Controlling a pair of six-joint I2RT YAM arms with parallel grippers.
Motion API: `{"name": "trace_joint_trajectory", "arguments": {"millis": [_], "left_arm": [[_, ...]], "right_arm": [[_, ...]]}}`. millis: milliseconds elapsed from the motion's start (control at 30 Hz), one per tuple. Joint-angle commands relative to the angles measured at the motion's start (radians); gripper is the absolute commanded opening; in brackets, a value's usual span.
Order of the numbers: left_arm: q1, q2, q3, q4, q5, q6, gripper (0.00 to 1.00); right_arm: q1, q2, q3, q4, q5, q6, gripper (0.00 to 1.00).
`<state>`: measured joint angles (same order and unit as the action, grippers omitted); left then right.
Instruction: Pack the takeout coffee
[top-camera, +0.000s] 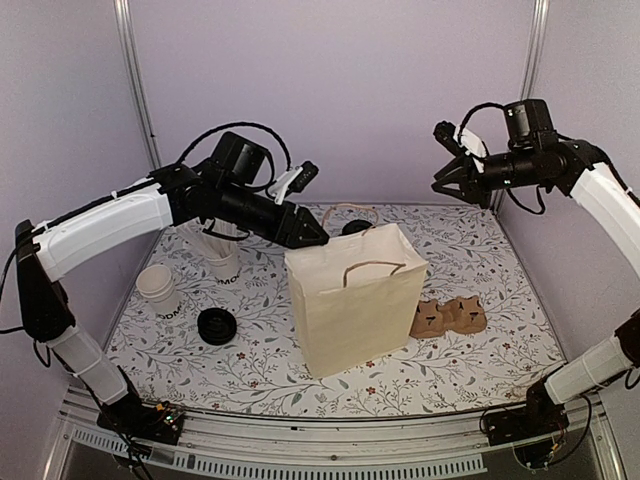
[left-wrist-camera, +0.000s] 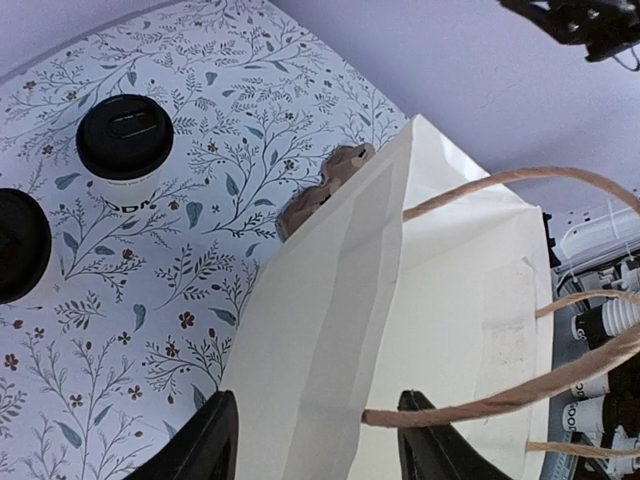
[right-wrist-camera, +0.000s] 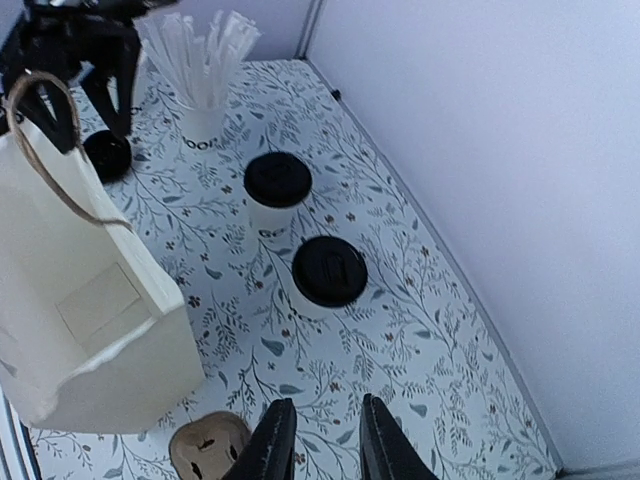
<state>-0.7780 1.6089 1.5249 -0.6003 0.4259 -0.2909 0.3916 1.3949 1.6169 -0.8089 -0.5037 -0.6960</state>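
Two takeout coffee cups, white with black lids, stand behind the bag: one (right-wrist-camera: 278, 185) farther from my right wrist camera, one (right-wrist-camera: 330, 272) nearer it. They also show in the left wrist view, one cup (left-wrist-camera: 125, 138) whole and the other (left-wrist-camera: 15, 245) cut by the left edge. From above only one black lid (top-camera: 355, 227) peeks over the bag. My left gripper (top-camera: 305, 232) is open at the top rim of the cream paper bag (top-camera: 355, 300), its jaws standing either side of the bag's wall (left-wrist-camera: 330, 400). My right gripper (right-wrist-camera: 325, 445) hangs high above the table, narrowly open and holding nothing.
A brown pulp cup carrier (top-camera: 447, 317) lies right of the bag. At the left are stacked lidless cups (top-camera: 158, 288), a loose black lid (top-camera: 217, 325) and a cup of white sticks (top-camera: 222, 255). The bag's twine handles (left-wrist-camera: 520, 180) arch over its mouth.
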Motion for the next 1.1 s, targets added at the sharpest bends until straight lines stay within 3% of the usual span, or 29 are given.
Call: {"name": "trace_joint_trajectory", "arguments": {"millis": [0,167,300,500,800,1067], "left_arm": [[-0.010,-0.023,0.019,0.012,-0.022,0.022,0.57],[-0.010,-0.049,0.020,0.025,-0.050,0.020,0.58],[-0.008,-0.098,0.018,0.035,-0.092,0.032,0.59],[-0.007,-0.161,0.000,0.062,-0.109,0.047,0.60],[-0.008,-0.273,-0.089,0.154,-0.112,0.062,0.62],[-0.008,-0.304,-0.132,0.165,-0.130,0.061,0.63]], "right_arm": [[-0.146,-0.069,-0.169,0.049,0.039,-0.002,0.26],[-0.211,-0.064,-0.379,0.009,0.088,-0.087,0.40],[-0.217,-0.061,-0.506,-0.049,0.122,-0.194,0.64],[-0.216,-0.019,-0.559,-0.132,0.225,-0.387,0.97],[-0.206,0.095,-0.572,-0.109,0.344,-0.544,0.99],[-0.146,0.190,-0.581,-0.066,0.429,-0.573,0.99]]}}
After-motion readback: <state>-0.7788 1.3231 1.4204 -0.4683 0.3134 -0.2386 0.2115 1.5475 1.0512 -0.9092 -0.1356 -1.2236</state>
